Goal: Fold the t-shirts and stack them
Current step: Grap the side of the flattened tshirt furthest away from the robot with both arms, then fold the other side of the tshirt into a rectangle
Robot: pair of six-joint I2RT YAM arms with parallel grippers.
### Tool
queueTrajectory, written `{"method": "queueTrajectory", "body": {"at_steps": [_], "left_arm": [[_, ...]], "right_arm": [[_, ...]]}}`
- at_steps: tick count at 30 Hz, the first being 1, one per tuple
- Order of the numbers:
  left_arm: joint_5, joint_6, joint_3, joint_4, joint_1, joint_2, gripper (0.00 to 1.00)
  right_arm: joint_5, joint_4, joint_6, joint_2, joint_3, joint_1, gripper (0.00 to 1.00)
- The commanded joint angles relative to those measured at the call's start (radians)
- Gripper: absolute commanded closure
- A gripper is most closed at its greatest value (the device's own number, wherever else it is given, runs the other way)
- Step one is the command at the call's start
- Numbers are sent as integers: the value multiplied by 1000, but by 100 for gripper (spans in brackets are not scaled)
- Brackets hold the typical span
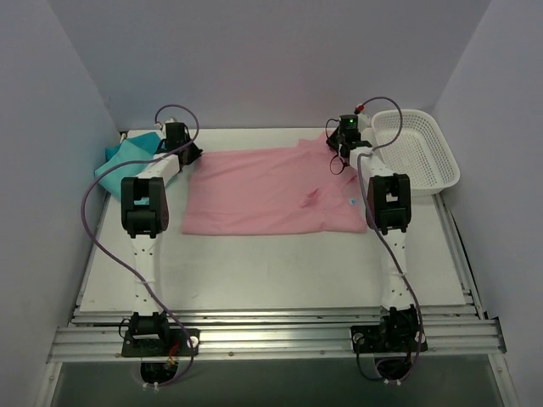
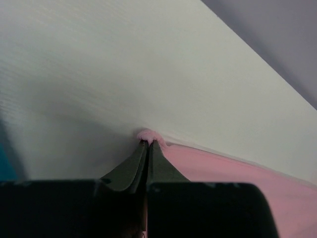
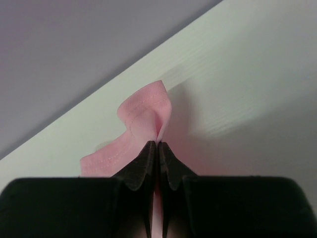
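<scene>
Left claw (image 2: 149, 143) and right claw (image 3: 158, 144) each pinch tight a far corner of the flat pink t-shirt (image 1: 271, 191); teal t-shirt (image 1: 125, 154) lies far left.

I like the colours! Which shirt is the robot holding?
The pink shirt: the left tool and right tool each pinch a far corner. The teal shirt lies loose at far left.

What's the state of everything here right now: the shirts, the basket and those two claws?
pink t-shirt: spread out flat, its far edge pinched at both ends.
teal t-shirt: bunched at the far left, not held.
white basket: upright at the far right, looks empty.
left claw: shut on the pink t-shirt's edge.
right claw: shut on a raised fold of the pink t-shirt.
</scene>
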Motion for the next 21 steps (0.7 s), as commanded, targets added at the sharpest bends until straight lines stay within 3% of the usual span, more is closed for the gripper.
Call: {"method": "queueTrajectory", "body": {"at_steps": [1,9,21], "left_arm": [[6,30,-60,48,0,-152,98],[4,39,-216,97,-3,-287,98],[-17,41,-529,180,-4,-497,98]], "right_arm": [[-17,35,-25,-131,-43,-4,100],[-55,55,-45,-269,-181,4,100],[-45,137,-53,-527,-574,28,100]]}}
